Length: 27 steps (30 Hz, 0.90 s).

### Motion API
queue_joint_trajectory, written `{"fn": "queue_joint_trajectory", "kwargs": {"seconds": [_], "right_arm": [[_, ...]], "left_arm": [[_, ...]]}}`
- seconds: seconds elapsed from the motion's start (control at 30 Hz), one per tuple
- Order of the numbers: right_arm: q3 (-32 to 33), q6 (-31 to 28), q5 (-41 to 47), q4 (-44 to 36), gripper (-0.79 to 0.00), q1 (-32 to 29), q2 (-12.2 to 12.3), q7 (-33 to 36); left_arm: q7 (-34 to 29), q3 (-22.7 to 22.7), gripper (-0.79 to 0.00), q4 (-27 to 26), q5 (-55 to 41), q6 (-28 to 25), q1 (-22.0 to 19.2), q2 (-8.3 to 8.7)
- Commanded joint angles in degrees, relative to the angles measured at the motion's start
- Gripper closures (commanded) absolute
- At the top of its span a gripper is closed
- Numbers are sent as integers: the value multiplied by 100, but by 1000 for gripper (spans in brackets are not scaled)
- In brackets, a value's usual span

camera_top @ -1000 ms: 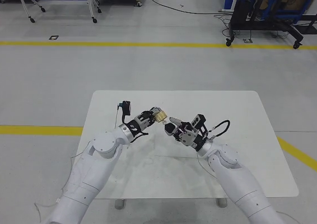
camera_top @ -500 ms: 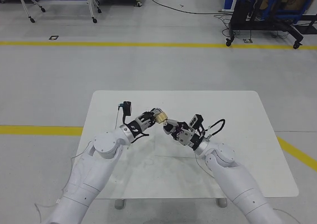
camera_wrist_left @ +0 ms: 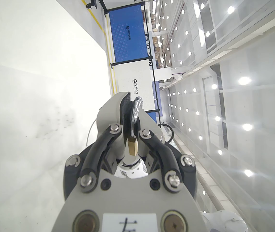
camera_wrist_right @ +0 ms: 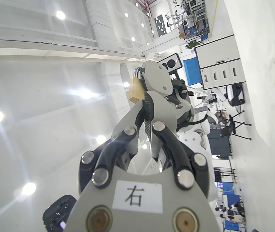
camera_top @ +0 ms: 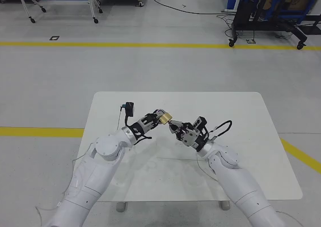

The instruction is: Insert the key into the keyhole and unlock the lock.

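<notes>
White rectangular table [camera_top: 245,113] with rounded corners stands on a grey floor [camera_top: 64,74]. A yellow floor line [camera_top: 30,131] runs up to its side edge. Two table feet [camera_top: 121,206] show under the near edge. Tabletop is plain matte white, with faint dark specks [camera_wrist_left: 60,119] and smudges in the left wrist view.

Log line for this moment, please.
left tool shut on brass padlock by silver shackle, above white table | right tool shut, close at padlock | insertion: cannot tell
</notes>
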Motion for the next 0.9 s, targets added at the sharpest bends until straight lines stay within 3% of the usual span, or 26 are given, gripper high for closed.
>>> {"fn": "queue_joint_trajectory", "kwargs": {"seconds": [0.0,0.33,0.6,0.63,0.67,0.73,0.87], "right_arm": [[39,205,288,53,0,10,-3,216],[152,1683,1348,482,0,200,1,1249],[136,1666,1253,630,0,321,-5,1303],[139,1601,1187,623,-262,322,-2,1272],[142,1554,1155,612,-332,314,-1,1237],[167,1456,1126,585,-548,292,0,1175],[288,871,631,361,-686,186,45,944]], "left_arm": [[-38,3,0,-26,32,-118,18,3],[4,-91,0,-211,285,-956,199,39],[-29,-117,0,-214,293,-1056,219,48],[-26,-117,0,-213,293,-1046,216,47],[-28,-117,0,-207,283,-1024,213,47],[2,-125,0,-178,254,-935,205,45],[-24,-119,0,-77,173,-567,119,38]]}}
